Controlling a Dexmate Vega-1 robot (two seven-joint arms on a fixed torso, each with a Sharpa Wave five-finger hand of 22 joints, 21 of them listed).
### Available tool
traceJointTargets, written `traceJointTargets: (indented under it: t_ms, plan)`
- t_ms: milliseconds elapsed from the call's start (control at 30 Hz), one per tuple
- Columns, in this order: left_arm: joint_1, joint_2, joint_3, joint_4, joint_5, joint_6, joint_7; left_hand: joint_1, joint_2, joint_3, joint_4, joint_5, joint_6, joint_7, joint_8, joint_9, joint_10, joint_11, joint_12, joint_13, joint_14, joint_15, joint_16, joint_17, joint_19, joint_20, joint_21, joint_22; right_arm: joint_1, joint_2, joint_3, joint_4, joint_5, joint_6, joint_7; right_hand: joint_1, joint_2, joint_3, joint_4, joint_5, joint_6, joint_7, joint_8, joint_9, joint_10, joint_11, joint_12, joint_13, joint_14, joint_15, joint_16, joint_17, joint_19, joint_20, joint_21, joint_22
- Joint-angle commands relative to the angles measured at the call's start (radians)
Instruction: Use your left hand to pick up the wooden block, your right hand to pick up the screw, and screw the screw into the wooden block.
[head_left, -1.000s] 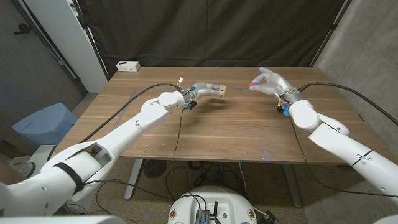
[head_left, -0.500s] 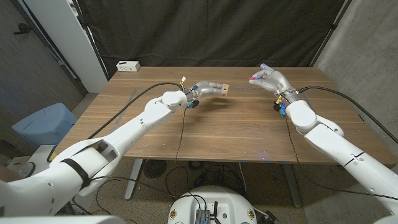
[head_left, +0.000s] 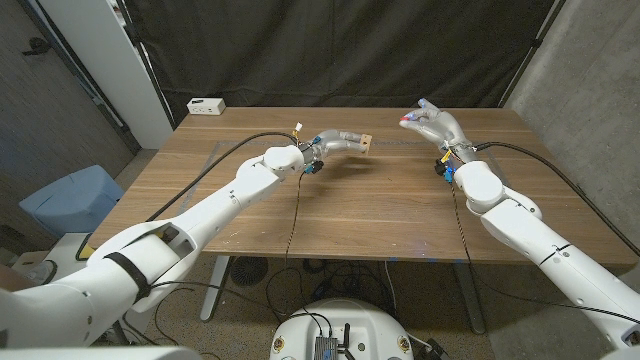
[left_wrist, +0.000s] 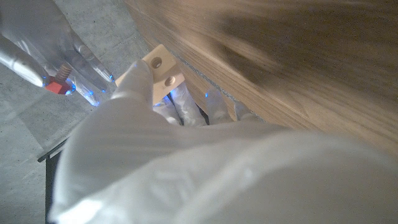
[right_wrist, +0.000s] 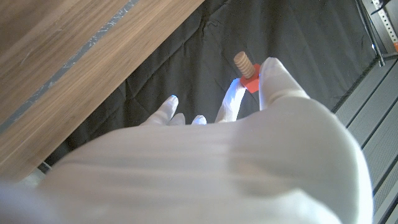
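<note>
While left hand (head_left: 325, 142) is gripping 1 wooden block (head_left: 364, 143) above tabletop (head_left: 380, 205), right hand (head_left: 432, 127) is pinching 1 red-headed screw (right_wrist: 244, 67), well apart from block w/ 2 holes.

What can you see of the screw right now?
The screw looks wooden: a short, pale, ribbed shank on a flat red head. The right robot hand pinches it by the head, raised above the table's far side, shank sticking out free. In the head view it is a red speck at the fingertips, apart from the wooden block held by the left robot hand.
</note>
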Motion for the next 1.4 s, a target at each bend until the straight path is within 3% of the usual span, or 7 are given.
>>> traceJointTargets:
  t_ms: [33, 367, 633, 967, 1400]
  plan:
    - [-0.003, -0.019, -0.001, 0.023, -0.002, -0.019, 0.003, -0.007, 0.001, 0.000, 0.006, 0.007, 0.003, 0.000, 0.004, 0.005, -0.005, 0.004, 0.002, -0.001, -0.006, -0.043, -0.001, 0.005, -0.009, 0.002, 0.000, 0.003, 0.023, 0.057, -0.017, 0.051, 0.040, 0.059, -0.021, -0.007, -0.002, 0.009, 0.002, 0.005, 0.006, 0.000, 0.009, 0.002, 0.006, 0.008, 0.001, 0.003, 0.005, 0.007, 0.007, 0.003, 0.001, 0.003, 0.002, 0.002]
    - [-0.025, -0.051, 0.004, 0.081, -0.003, -0.052, -0.005, -0.008, 0.002, 0.000, 0.006, 0.007, 0.004, -0.001, 0.005, 0.005, -0.006, 0.004, 0.003, -0.002, -0.005, -0.044, 0.000, 0.005, -0.010, 0.002, 0.001, 0.003, 0.039, 0.117, -0.033, 0.098, 0.057, 0.108, -0.051, -0.007, 0.002, 0.011, 0.002, 0.008, 0.006, 0.002, 0.012, -0.001, 0.013, 0.011, 0.002, 0.003, 0.009, 0.007, 0.009, 0.003, 0.006, 0.000, 0.003, 0.003]
    - [-0.043, -0.079, 0.009, 0.129, -0.003, -0.079, -0.013, -0.006, 0.003, 0.000, 0.005, 0.007, 0.002, 0.000, 0.005, 0.005, -0.008, 0.004, 0.003, -0.003, -0.005, -0.044, 0.000, 0.005, -0.010, 0.003, 0.001, 0.003, 0.043, 0.134, -0.040, 0.104, 0.045, 0.116, -0.077, -0.010, 0.002, 0.010, 0.002, 0.009, 0.006, 0.005, 0.015, -0.002, 0.018, 0.013, 0.002, 0.004, 0.019, 0.012, 0.012, 0.003, 0.012, -0.004, 0.005, 0.003]
    - [-0.052, -0.108, 0.014, 0.170, -0.006, -0.100, -0.019, -0.006, 0.004, 0.001, 0.005, 0.008, 0.003, 0.001, 0.007, 0.005, -0.010, 0.004, 0.005, -0.003, -0.005, -0.043, 0.000, 0.005, -0.010, 0.004, 0.002, 0.003, 0.058, 0.162, -0.061, 0.111, 0.032, 0.103, -0.100, -0.008, -0.001, 0.013, -0.002, 0.013, 0.015, 0.007, 0.023, -0.007, 0.041, 0.015, 0.008, 0.004, 0.052, 0.014, 0.022, 0.003, 0.052, -0.006, 0.018, 0.003]
    - [-0.047, -0.120, 0.012, 0.170, -0.011, -0.099, -0.009, -0.006, 0.005, 0.001, 0.004, 0.008, 0.000, 0.001, 0.006, 0.005, -0.012, 0.004, 0.006, -0.004, -0.006, -0.041, 0.000, 0.005, -0.009, 0.005, 0.003, 0.004, 0.081, 0.202, -0.085, 0.159, 0.009, 0.133, -0.124, -0.009, 0.000, 0.014, -0.002, 0.015, 0.016, 0.008, 0.025, -0.012, 0.048, 0.016, 0.007, 0.004, 0.057, 0.011, 0.022, 0.004, 0.054, -0.013, 0.015, 0.004]
